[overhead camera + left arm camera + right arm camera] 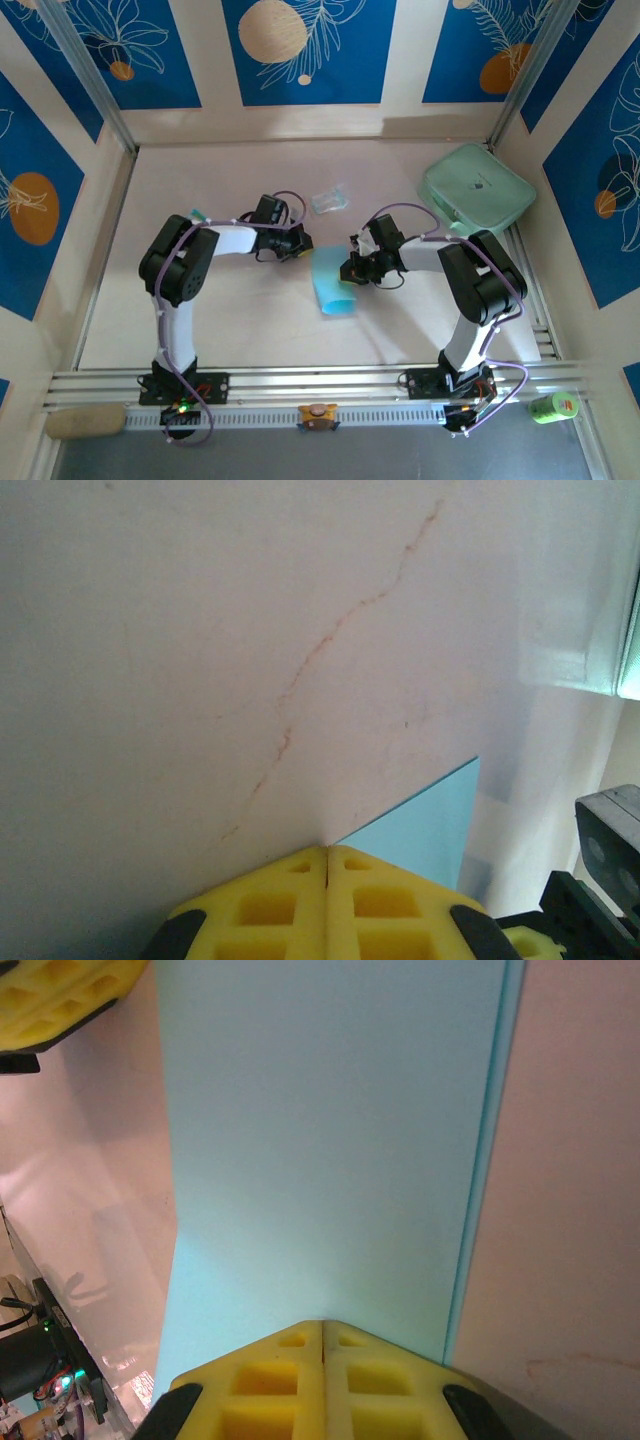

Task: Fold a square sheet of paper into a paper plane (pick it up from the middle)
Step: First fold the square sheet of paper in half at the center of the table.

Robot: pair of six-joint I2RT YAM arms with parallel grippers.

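Where right fingers [260, 1390] pinch, sheet [330, 1140] begins

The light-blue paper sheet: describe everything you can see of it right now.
The square sheet of paper is thin, plain light-blue, folded into a narrow two-layer oblong, one layer's edge slightly offset along a long side. It lies on the pale table between the arms; its near end looks rounded, perhaps curled. The shut right gripper sits over one long side; whether it presses down I cannot tell. The shut left gripper is at one corner.

Overhead, two wrist close-ups sharing sheet [331, 283]
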